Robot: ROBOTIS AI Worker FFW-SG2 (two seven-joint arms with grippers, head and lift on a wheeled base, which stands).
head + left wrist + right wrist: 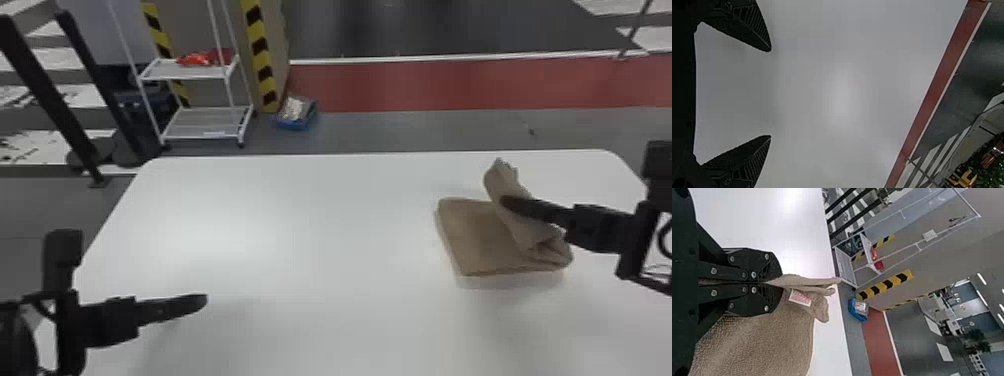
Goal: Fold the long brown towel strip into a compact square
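Brown towel [475, 240] on the robot's right side of the white table [310, 210], partly folded. Broad lower part flat on the tabletop, its outline roughly four-sided; over its right portion a raised flap, slanting from the far side toward the near right corner, where layers bunch and curl. Right claw [505, 201] comes in from the right edge, its tips at the flap. Right wrist view: the 2 black fingers of the right claw [779, 283] pressed together on a thin pinch of towel, cloth fanning out beyond the tips in loose folds. Small white label [800, 297] with red marks on the cloth just beside the fingers; looped texture readable on the broad part below. Left claw [202, 301] above the table's near left area, well apart from the towel. Left wrist view: the 2 fingers of the left claw [770, 93] spread wide, nothing held, pale tabletop between and beyond them. Past the table's far edge: white wheeled rack [202, 122], red item [205, 58] on its upper shelf; yellow-and-black striped post [259, 52] beside it; blue box [297, 114] on the grey floor near the post's foot; red floor band [450, 85] running off to the right.
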